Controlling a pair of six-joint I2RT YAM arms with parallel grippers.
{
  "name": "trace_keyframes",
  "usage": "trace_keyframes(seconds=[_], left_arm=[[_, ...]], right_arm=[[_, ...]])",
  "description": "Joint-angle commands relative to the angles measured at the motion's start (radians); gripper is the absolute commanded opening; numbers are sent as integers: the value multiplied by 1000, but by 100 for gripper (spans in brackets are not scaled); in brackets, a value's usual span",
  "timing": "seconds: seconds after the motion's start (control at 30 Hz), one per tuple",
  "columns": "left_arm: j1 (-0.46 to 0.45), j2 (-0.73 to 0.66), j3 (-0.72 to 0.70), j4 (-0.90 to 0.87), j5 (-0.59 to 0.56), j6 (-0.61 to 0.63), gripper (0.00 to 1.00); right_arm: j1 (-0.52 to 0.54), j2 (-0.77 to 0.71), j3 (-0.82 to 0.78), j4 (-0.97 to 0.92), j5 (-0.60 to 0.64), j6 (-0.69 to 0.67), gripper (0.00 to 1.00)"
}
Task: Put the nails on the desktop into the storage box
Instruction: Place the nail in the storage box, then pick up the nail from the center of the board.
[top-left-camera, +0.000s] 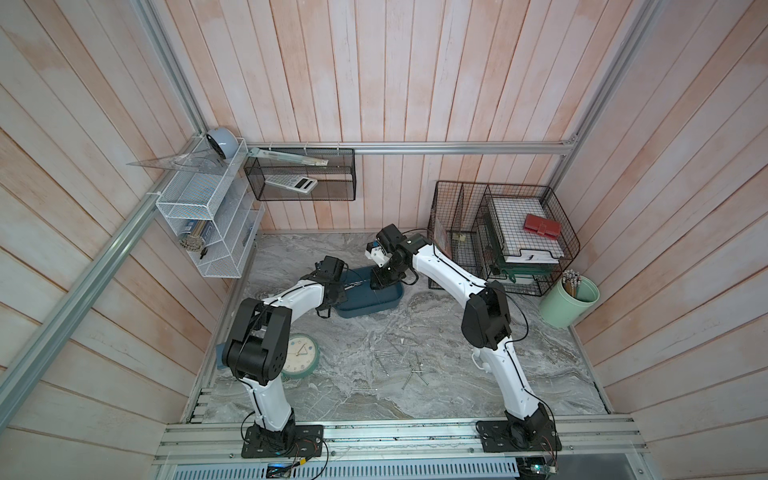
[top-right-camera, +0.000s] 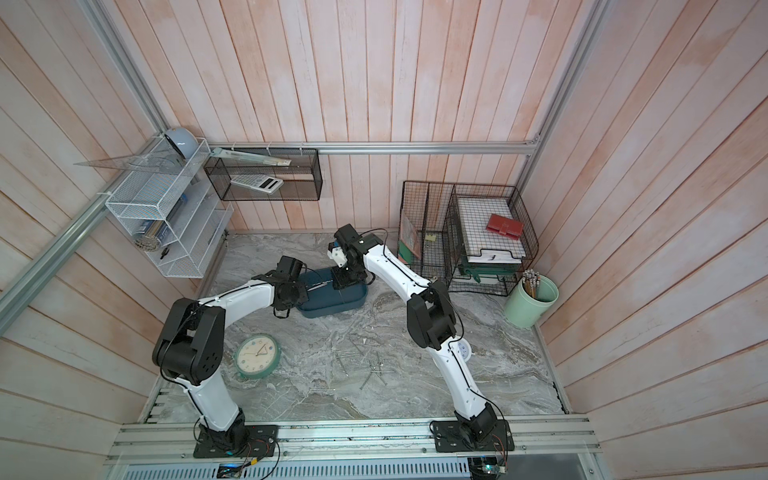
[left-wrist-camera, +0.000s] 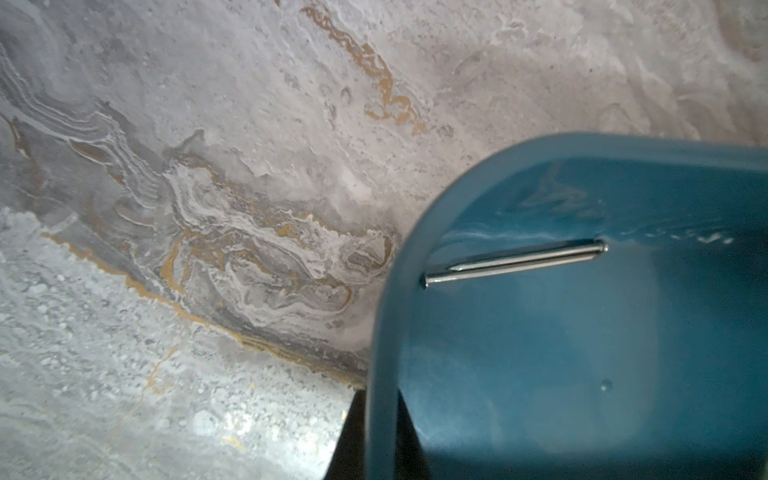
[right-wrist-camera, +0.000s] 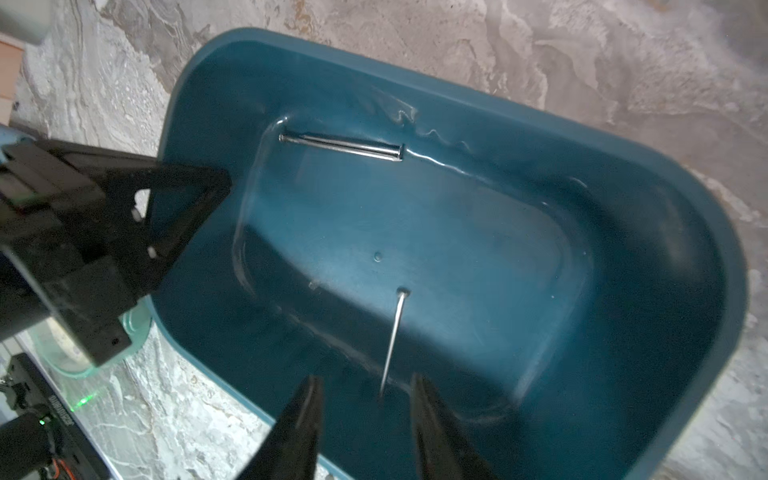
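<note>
Black fingers (right-wrist-camera: 305, 419) of my right gripper (right-wrist-camera: 365, 377) stand apart above the storage box (right-wrist-camera: 665, 249), holding nothing. One nail (right-wrist-camera: 392, 345) shows between them, touching neither. Two nails (right-wrist-camera: 343, 146) lie together along the edge of the box floor, nearer my left gripper (left-wrist-camera: 379, 440), which is clamped on the box's rim at its left end. On the desktop (top-left-camera: 478, 386), open marble runs along the near edge. Then come the loose nails (top-left-camera: 399, 365) scattered mid-desktop, a clock (top-left-camera: 300, 356) by the left edge, more open marble, the box toward the far edge, and wire baskets (top-left-camera: 498, 232) in the far right corner beside my right forearm
</note>
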Motion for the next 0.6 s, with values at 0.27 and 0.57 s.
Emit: trace_keyframes(seconds=[0.27,0.57], left_arm=[[-8,-13,-37,-64,22,3,0],[-2,2,-32,-62,16,13,0]], right_arm=[[52,-447,-480,152,-30,22,51],[167,-623,-890,255,113,103,43]])
